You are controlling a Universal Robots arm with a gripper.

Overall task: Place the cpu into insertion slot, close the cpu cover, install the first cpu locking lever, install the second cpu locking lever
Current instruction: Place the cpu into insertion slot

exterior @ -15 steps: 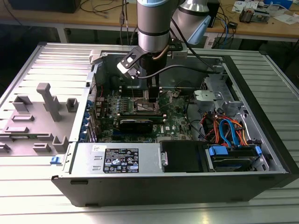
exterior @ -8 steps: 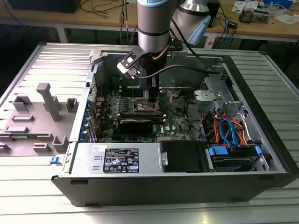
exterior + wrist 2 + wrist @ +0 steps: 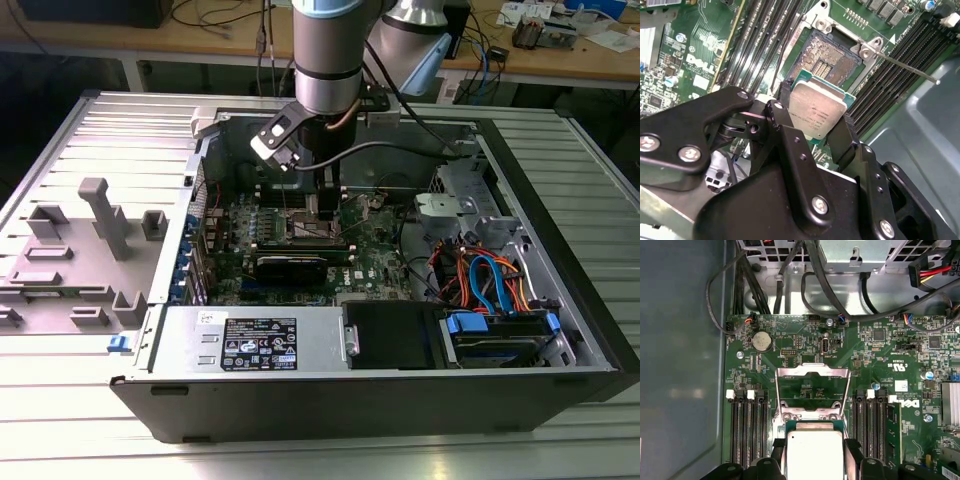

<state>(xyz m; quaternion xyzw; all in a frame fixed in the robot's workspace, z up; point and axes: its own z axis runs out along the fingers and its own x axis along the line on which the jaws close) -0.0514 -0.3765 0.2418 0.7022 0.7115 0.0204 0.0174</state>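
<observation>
Second wrist view: end effector (image 3: 816, 114) closed on the cpu (image 3: 818, 102) by two opposite edges, chip held flat just short of the bare insertion slot (image 3: 832, 57), seemingly for level seating; cpu cover (image 3: 812, 371) stands flipped open, keeping the slot reachable.

A ribbed, pale metal tabletop (image 3: 300, 455) spreads across the exterior view, catching soft glare along its near edge. Behind it runs a long wooden workbench (image 3: 600, 62), strewn with cables (image 3: 487, 48) and small electronic parts (image 3: 545, 30) toward the exterior view's right.
</observation>
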